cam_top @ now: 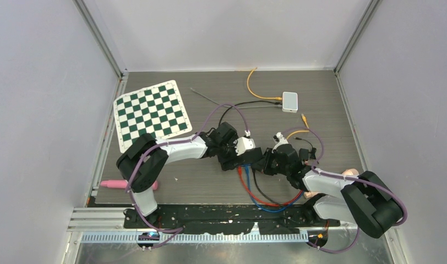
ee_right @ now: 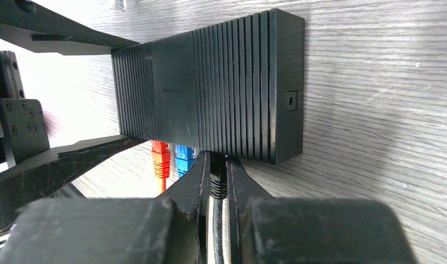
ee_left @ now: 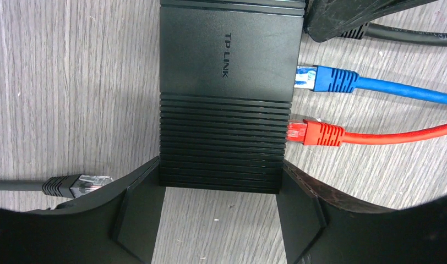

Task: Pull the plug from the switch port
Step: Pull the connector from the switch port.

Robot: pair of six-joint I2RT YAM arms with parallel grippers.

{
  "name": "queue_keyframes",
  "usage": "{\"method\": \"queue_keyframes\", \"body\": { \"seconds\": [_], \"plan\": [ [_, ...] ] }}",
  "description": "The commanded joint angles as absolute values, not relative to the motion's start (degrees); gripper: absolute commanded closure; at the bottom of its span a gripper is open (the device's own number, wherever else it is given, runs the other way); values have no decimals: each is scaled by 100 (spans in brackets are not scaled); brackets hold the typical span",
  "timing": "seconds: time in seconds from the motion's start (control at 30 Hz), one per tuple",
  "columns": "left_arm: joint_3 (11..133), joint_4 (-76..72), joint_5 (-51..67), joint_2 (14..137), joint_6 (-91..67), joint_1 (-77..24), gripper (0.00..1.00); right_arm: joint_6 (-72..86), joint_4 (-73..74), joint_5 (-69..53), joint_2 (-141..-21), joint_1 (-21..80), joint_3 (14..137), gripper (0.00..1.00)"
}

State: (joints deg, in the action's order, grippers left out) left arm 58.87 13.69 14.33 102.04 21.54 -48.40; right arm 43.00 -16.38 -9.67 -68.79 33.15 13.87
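A black TP-Link switch [ee_left: 227,93] lies on the wooden table, also in the right wrist view [ee_right: 210,88]. My left gripper [ee_left: 220,168] is shut on the switch's near end, one finger against each side. A blue plug [ee_left: 326,78] and a red plug [ee_left: 315,133] sit in its ports. My right gripper [ee_right: 217,165] is shut on a black plug [ee_right: 217,181] seated in a port next to the blue plug [ee_right: 184,157]. In the top view both grippers meet at the switch [cam_top: 249,159].
A loose black plug [ee_left: 78,184] lies left of the switch. A checkerboard [cam_top: 151,113] lies at the back left. A small white box [cam_top: 289,101] with an orange cable [cam_top: 254,88] sits at the back. A pink object [cam_top: 114,184] lies at the left edge. Red and blue cables [cam_top: 265,201] loop forward.
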Motion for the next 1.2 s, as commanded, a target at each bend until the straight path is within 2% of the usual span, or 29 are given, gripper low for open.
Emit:
{"method": "queue_keyframes", "body": {
  "seconds": [0.0, 0.2, 0.23, 0.27, 0.37, 0.5, 0.63, 0.7, 0.93, 1.03, 1.07, 1.17],
  "plan": [
    [5773, 1183, 1225, 10257, 1898, -4783, 40, 4697, -1948, -1737, -7344, 3454, 866, 95],
    [5736, 1160, 1155, 10231, 1855, -4772, 40, 4766, -2067, -1745, -7397, 3463, 904, 95],
    [5723, 1130, 1157, 10232, 1842, -4772, 40, 4677, -1781, -1580, -7341, 3560, 1105, 95],
    [5710, 1110, 1172, 10228, 1833, -4765, 40, 4423, -979, -696, -7170, 3674, 1260, 95],
    [5679, 1042, 1230, 10213, 1808, -4738, 40, 4130, -255, 20, -6933, 4165, 1644, 95],
    [5733, 1083, 1256, 10222, 1755, -4737, 40, 4521, -1248, -848, -7084, 4185, 1237, 95],
    [5629, 900, 1319, 10157, 1650, -4726, 40, 5462, -3316, -985, -7286, 4285, 402, 95],
    [5578, 846, 1353, 10139, 1607, -4711, 40, 5480, -3465, -1078, -7305, 4297, 310, 95],
    [5541, 922, 1319, 10189, 1630, -4655, 41, 5246, -2991, -1378, -6858, 4296, 518, 95],
    [5566, 948, 1318, 10190, 1644, -4632, 42, 4928, -1136, -309, -6361, 4519, 895, 95],
    [5569, 951, 1304, 10191, 1644, -4618, 42, 4912, -950, 114, -6239, 4540, 882, 95],
    [5609, 998, 1267, 10219, 1648, -4590, 42, 5009, -1426, -221, -5792, 4534, 517, 95]
  ]
}}
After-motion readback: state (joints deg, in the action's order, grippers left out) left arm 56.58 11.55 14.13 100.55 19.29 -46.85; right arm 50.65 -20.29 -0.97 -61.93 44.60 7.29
